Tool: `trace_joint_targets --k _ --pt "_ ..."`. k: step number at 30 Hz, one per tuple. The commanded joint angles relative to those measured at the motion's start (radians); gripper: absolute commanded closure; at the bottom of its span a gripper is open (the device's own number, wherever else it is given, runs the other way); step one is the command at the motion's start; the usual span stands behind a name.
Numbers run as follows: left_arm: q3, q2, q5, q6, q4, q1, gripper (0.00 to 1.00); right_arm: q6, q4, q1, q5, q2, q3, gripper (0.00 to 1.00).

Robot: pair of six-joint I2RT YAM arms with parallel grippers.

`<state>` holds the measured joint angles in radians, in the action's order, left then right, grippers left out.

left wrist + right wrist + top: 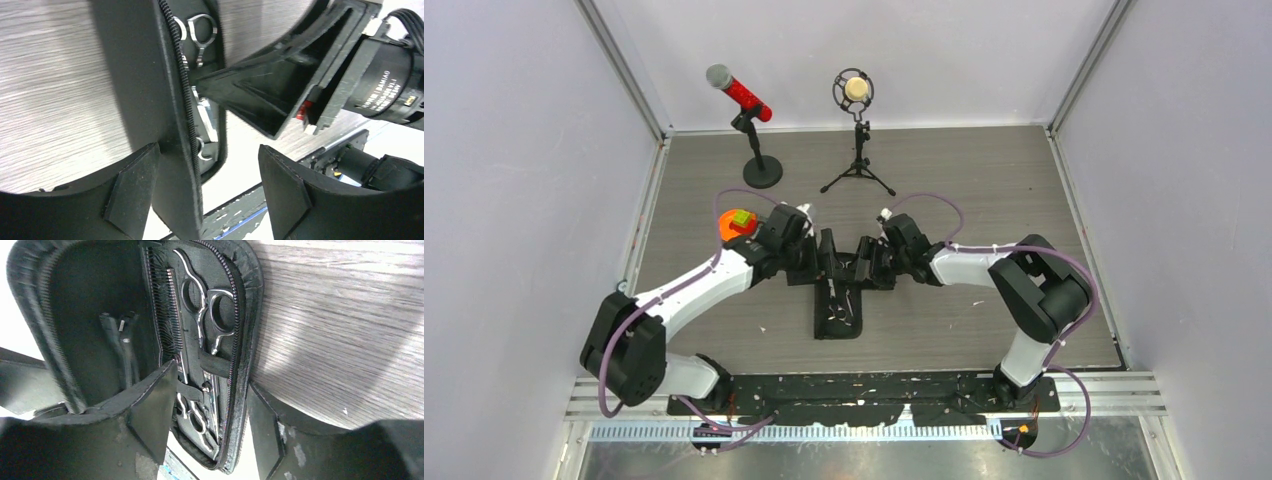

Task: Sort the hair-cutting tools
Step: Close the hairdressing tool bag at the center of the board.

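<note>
Two silver scissors [204,310] sit strapped in the open black zip case [250,300] beside a black comb [167,320], between the right gripper's [212,375] spread jaws. Black clips [122,340] sit in the raised lid, outside those jaws. The left gripper's [207,170] jaws stand apart astride the case's zipped edge.

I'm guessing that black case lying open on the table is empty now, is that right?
Not quite. The black case does lie open on the table, but it is not empty. The right wrist view shows silver scissors and a black comb tucked under straps inside it.
</note>
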<state>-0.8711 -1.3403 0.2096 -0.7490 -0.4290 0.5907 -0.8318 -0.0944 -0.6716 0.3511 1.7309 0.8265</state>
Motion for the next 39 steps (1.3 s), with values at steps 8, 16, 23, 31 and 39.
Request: trace_joint_targets --k 8,16,23,31,39 --pt "-0.011 -0.182 0.107 -0.116 0.262 0.070 0.33 -0.124 -0.362 0.077 0.125 0.015 -0.157 0.23" --pt "-0.011 -0.242 0.101 -0.133 0.280 0.069 0.34 -0.154 -0.440 0.116 0.178 0.009 -0.216 0.22" --pt "-0.031 -0.250 0.093 -0.128 0.271 0.070 0.35 -0.106 -0.404 0.116 0.193 0.004 -0.201 0.26" --pt "-0.067 -0.251 0.088 -0.122 0.261 0.069 0.34 0.038 -0.122 0.099 0.126 0.043 -0.116 0.41" --pt "-0.110 -0.228 0.080 -0.083 0.169 0.068 0.31 0.075 -0.040 0.099 0.065 0.073 -0.116 0.48"
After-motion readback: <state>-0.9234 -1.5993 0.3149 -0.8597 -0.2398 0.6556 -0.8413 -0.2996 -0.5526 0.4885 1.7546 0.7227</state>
